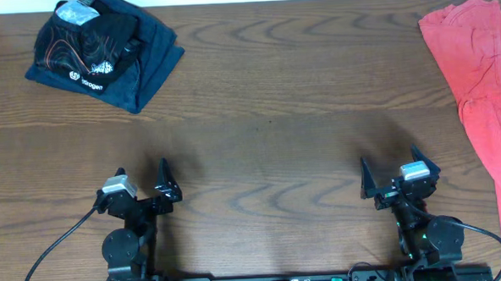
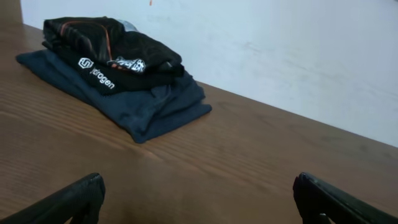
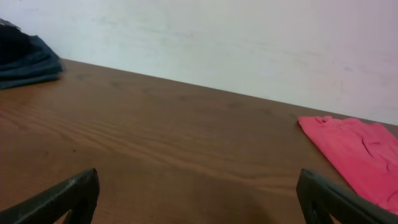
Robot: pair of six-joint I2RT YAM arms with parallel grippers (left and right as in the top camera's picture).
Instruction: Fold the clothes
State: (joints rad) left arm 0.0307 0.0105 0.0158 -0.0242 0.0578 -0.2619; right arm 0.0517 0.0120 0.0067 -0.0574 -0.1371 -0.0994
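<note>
Sitting folded atop a navy garment [image 1: 152, 58]: the black jersey [image 1: 87, 39]

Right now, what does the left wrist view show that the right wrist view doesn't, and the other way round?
Only the left wrist view: the orange lines on the folded black jersey, topping a pile above a dark blue garment. Only the right wrist view: a coral-red garment lying at the right. Both: the wooden table, the white wall, that black jersey and dark blue garment (just their edges in the right wrist view), and each view's own open, empty gripper, the left gripper and the right gripper.
</note>
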